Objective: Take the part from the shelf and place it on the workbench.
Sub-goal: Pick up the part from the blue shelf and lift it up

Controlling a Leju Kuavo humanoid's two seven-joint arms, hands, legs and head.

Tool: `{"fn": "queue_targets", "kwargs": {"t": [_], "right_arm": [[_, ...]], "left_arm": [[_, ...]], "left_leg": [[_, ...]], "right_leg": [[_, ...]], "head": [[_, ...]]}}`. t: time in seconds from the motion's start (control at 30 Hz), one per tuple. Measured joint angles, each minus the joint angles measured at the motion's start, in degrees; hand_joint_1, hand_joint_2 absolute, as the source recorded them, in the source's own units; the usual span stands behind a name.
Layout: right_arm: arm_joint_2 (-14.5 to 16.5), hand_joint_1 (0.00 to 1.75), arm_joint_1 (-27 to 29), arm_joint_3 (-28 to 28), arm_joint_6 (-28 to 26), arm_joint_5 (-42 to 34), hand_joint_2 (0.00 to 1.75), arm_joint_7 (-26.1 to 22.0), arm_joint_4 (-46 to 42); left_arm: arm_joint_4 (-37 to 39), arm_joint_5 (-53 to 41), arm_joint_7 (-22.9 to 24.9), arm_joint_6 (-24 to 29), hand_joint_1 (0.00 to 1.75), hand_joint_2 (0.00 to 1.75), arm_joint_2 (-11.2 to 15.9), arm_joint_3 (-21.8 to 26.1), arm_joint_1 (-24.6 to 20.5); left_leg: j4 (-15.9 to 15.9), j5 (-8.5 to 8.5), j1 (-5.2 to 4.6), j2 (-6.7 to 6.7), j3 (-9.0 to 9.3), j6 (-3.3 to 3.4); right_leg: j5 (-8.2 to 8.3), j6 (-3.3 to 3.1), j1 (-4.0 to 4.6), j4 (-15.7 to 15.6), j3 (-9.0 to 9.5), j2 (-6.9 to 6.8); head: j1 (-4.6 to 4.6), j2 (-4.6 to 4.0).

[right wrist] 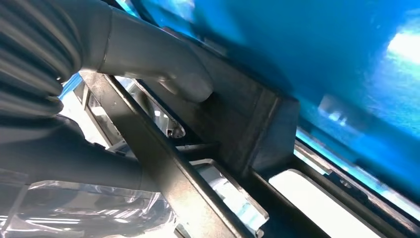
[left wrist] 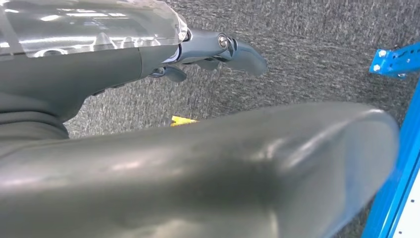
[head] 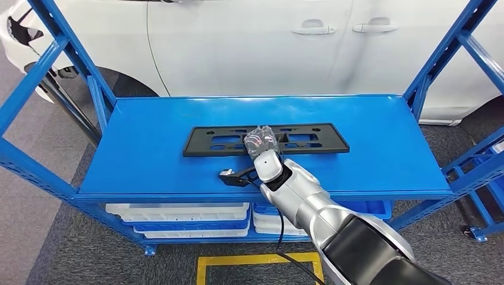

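Closest to the camera there's a yellow floor marking (head: 260,261) on the grey carpet, right in front of the blue shelf (head: 148,160). Under the top deck you can see white bins (head: 178,215) stacked on the lower level.

The right robot hand (head: 262,142) reaches up over the front edge of the shelf, wrapped in a clear plastic cover, with a black cable (head: 279,234) trailing down off the arm. It sits on the near edge of the black plate bracket (head: 315,139), roughly mid-length. From the right wrist view the thumb (right wrist: 168,67) is pressed against a bar of the bracket (right wrist: 247,134) with the darker fingers on the other side, so it looks like it's clamped on, though the close-up is murky enough that I wouldn't swear to it.

The bracket itself lies flat on the middle of the top deck, long side parallel to the front edge.

The left robot hand (left wrist: 218,49) hangs down over the carpet, fingers loosely apart, holding nothing.

Behind the shelf is a white car (head: 249,41), doors facing us.
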Motion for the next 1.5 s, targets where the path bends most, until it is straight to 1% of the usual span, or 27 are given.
{"fn": "queue_targets", "kwargs": {"t": [0.07,0.13,0.27,0.33,0.37,0.43,0.47,0.5,0.57,0.63,0.67,0.77,0.8,0.87,0.93,0.97,1.0,1.03,1.07,1.13,1.17,1.23,1.3,1.33,1.43,1.47,1.5], "right_arm": [[0.1,1.75,0.0,-0.2,0.0,0.0,1.75,0.1,0.0],[0.1,1.75,-0.1,-0.4,0.1,0.1,1.75,0.6,0.0],[0.2,1.75,-0.3,-1.0,0.8,0.4,1.75,1.7,0.0],[0.2,1.75,-0.6,-1.2,1.2,0.4,1.75,2.1,-0.1],[0.2,1.75,-0.7,-1.3,1.4,0.4,1.75,2.2,-0.1],[0.2,1.75,-0.7,-1.6,1.8,0.4,1.75,2.4,-0.1],[0.2,1.75,-0.6,-1.8,1.8,0.3,1.75,2.4,-0.1],[0.2,1.75,-0.6,-2.1,1.7,0.2,1.75,2.4,-0.1],[0.2,1.75,-0.7,-2.8,0.9,-0.6,1.75,2.1,-0.3],[0.2,1.75,-0.8,-4.0,-1.5,-2.5,1.75,1.0,-0.7],[0.2,1.75,-0.8,-4.8,-3.3,-3.8,1.75,0.0,-1.0],[0.1,1.75,-0.9,-8.1,-11.4,-8.5,1.75,-4.3,-2.9],[0.0,1.75,-0.9,-9.7,-14.9,-10.9,1.75,-6.7,-4.4],[-0.7,1.75,-0.2,-13.6,-21.6,-18.3,1.75,-14.2,-10.6],[-2.2,1.75,2.3,-17.9,-26.1,-28.7,1.75,-23.6,-22.3],[-3.1,1.75,4.3,-20.0,-26.9,-35.0,1.75,-28.2,-29.9],[-4.0,1.75,6.4,-21.9,-26.7,-42.2,1.75,-32.4,-37.9],[-4.8,1.75,8.7,-23.4,-25.0,-50.6,1.75,-36.4,-46.1],[-5.5,1.75,11.0,-24.5,-22.2,-59.2,1.75,-39.8,-53.5],[-6.8,1.75,16.2,-25.6,-13.2,-75.8,1.75,-46.0,-67.5],[-7.3,1.75,18.9,-25.8,-7.8,-82.8,1.75,-48.5,-73.2],[-8.3,1.75,23.9,-25.8,2.9,-93.8,1.75,-51.8,-81.8],[-9.1,1.75,28.4,-25.7,12.3,-101.3,1.75,-53.5,-86.5],[-9.4,1.75,30.3,-25.7,16.8,-104.1,1.75,-54.1,-88.1],[-9.9,1.75,35.4,-24.9,27.4,-108.3,1.75,-54.2,-90.4],[-10.0,1.75,37.0,-24.4,29.3,-108.1,1.75,-54.0,-90.5],[-10.1,1.75,38.3,-23.8,30.4,-107.3,1.75,-53.9,-90.5]], "left_arm": [[0.0,0.0,-0.1,0.0,0.00,0.00,0.0,0.0,0.0],[0.0,0.0,-0.3,0.0,0.00,0.00,0.0,0.0,-0.1],[0.0,0.1,-0.6,0.0,0.00,0.00,0.0,0.0,-0.2],[0.0,0.1,-0.6,0.0,0.00,0.00,0.0,0.0,-0.4],[0.0,0.2,-0.6,0.0,0.00,0.00,0.0,0.0,-0.4],[0.0,0.3,-0.7,-0.3,0.00,0.87,0.1,0.1,-0.5],[0.0,0.4,-1.0,-0.6,0.00,1.31,0.1,0.1,-0.5],[0.0,0.4,-1.6,-1.0,0.00,1.75,0.2,0.1,-0.5],[0.0,0.4,-3.2,-1.6,0.00,1.75,0.2,0.1,-0.5],[0.0,0.0,-4.2,-1.7,0.00,1.75,0.2,0.1,-0.6],[0.0,-0.2,-4.4,-1.7,0.00,1.75,0.2,0.0,-0.6],[0.0,-0.9,-4.5,-1.4,0.00,1.75,0.3,-0.3,-0.6],[0.0,-0.9,-4.6,-1.4,0.00,1.75,0.3,-0.4,-0.6],[0.0,-0.9,-4.7,-1.4,0.00,1.75,0.3,-0.4,-0.4],[0.0,-1.0,-4.4,-1.3,0.00,1.75,0.3,-0.5,0.1],[0.0,-1.0,-4.2,-1.1,0.00,1.75,0.3,-0.5,0.4],[0.0,-0.8,-4.2,-1.0,0.00,1.75,0.3,-0.5,0.7],[0.0,-0.5,-4.3,-1.1,0.00,1.75,0.4,-0.4,1.1],[0.0,0.0,-4.5,-1.3,0.00,1.75,0.5,-0.4,1.3],[0.0,0.8,-5.1,-1.9,0.00,1.75,0.7,-0.1,1.7],[0.0,1.2,-5.4,-2.2,0.00,1.75,0.8,0.1,1.7],[0.0,1.8,-5.9,-2.7,0.00,1.75,1.0,0.5,1.7],[0.0,2.0,-6.4,-3.0,0.00,1.75,1.1,0.8,1.5],[0.0,2.1,-6.6,-3.1,0.00,1.75,1.2,1.0,1.4],[0.0,2.1,-6.7,-2.7,0.00,1.75,1.4,1.2,1.3],[0.0,2.1,-6.5,-2.4,0.00,1.75,1.4,1.2,1.3],[0.0,2.1,-6.2,-2.0,0.00,1.75,1.5,1.3,1.3]], "left_leg": [[-7.3,3.83,0.14,0.05,3.60,-0.06],[-13.3,5.66,0.03,0.02,6.66,0.40],[-14.6,5.72,-0.09,-0.07,7.21,1.88],[-14.9,5.86,0.06,0.00,7.31,2.50],[-14.9,5.86,0.07,0.04,7.34,2.70],[-14.9,5.83,0.01,0.07,7.34,2.87],[-14.9,5.82,-0.02,0.05,7.36,2.89],[-14.9,5.80,-0.02,0.01,7.41,2.88],[-14.9,5.73,-0.02,-0.11,7.60,2.77],[-14.8,5.65,-0.20,-0.16,7.57,2.38],[-14.8,5.64,-0.26,-0.15,7.48,2.11],[-14.7,5.59,-0.17,-0.06,7.26,1.14],[-14.0,4.98,-0.12,-0.04,6.89,0.85],[-9.1,2.07,0.01,-0.02,4.69,0.47],[-1.4,-1.29,0.02,-0.02,1.14,0.21],[1.2,-1.90,0.03,-0.01,-0.13,0.14],[1.6,-1.33,0.03,0.01,-0.41,0.12],[-0.2,0.29,0.05,0.02,0.43,0.15],[-3.7,2.49,0.07,0.02,2.08,0.21],[-10.7,5.10,0.00,-0.16,5.69,0.46],[-12.7,5.29,-0.07,-0.21,6.72,0.72],[-14.0,4.72,-0.21,-0.19,7.43,1.42],[-14.3,4.81,-0.02,-0.09,7.72,2.19],[-14.6,4.95,0.08,-0.07,7.85,2.54],[-14.7,5.29,0.09,0.09,7.86,3.09],[-14.7,5.36,0.07,0.14,7.79,3.12],[-14.7,5.42,0.06,0.16,7.72,3.09]], "right_leg": [[-0.53,0.39,-0.14,0.5,0.15,0.07],[-1.04,0.96,0.01,1.2,0.01,0.14],[-1.54,1.94,0.12,1.8,-0.34,0.17],[-3.65,2.46,0.00,5.0,-1.67,0.11],[-5.45,2.69,-0.11,8.4,-3.21,0.07],[-8.40,3.06,-0.32,16.0,-6.89,0.06],[-8.59,3.15,-0.42,18.0,-8.00,0.06],[-7.64,3.15,-0.49,17.7,-8.04,0.05],[-3.50,2.82,-0.54,11.0,-5.16,0.04],[-0.78,2.30,-0.27,4.0,-2.05,0.03],[-0.38,2.09,-0.11,2.3,-1.40,0.07],[-0.26,1.38,-0.02,1.6,-1.44,0.21],[-0.12,1.04,-0.13,1.3,-1.37,0.21],[0.05,0.48,-0.30,1.0,-1.21,0.10],[-0.08,0.20,-0.15,1.1,-1.14,-0.16],[-0.23,0.16,-0.08,1.1,-1.05,-0.34],[-0.43,0.20,-0.05,1.2,-0.90,-0.49],[-0.71,0.32,-0.07,1.3,-0.69,-0.62],[-1.03,0.48,-0.13,1.5,-0.45,-0.69],[-1.65,0.95,-0.08,1.9,-0.21,-0.61],[-1.78,1.20,-0.02,2.1,-0.25,-0.45],[-1.81,1.74,0.08,2.1,-0.30,-0.12],[-2.35,2.35,-0.01,2.4,-0.26,-0.04],[-3.36,2.66,-0.08,3.7,-0.77,-0.04],[-8.80,3.38,-0.43,13.5,-5.13,-0.06],[-9.94,3.53,-0.56,16.5,-6.38,-0.07],[-10.03,3.63,-0.68,17.7,-6.79,-0.08]], "head": [[0.00,0.01],[-0.01,0.01],[0.00,0.02],[0.00,0.02],[0.00,0.01],[0.00,0.01],[0.00,0.01],[0.00,0.01],[0.00,0.02],[0.00,0.01],[0.00,0.01],[0.00,0.01],[0.00,0.01],[0.00,0.01],[0.00,0.00],[0.00,0.00],[0.00,0.01],[0.00,0.01],[0.00,0.01],[0.00,0.02],[0.01,0.02],[0.00,0.02],[-0.01,0.02],[0.00,0.01],[0.00,0.01],[0.00,0.02],[0.00,0.02]]}}
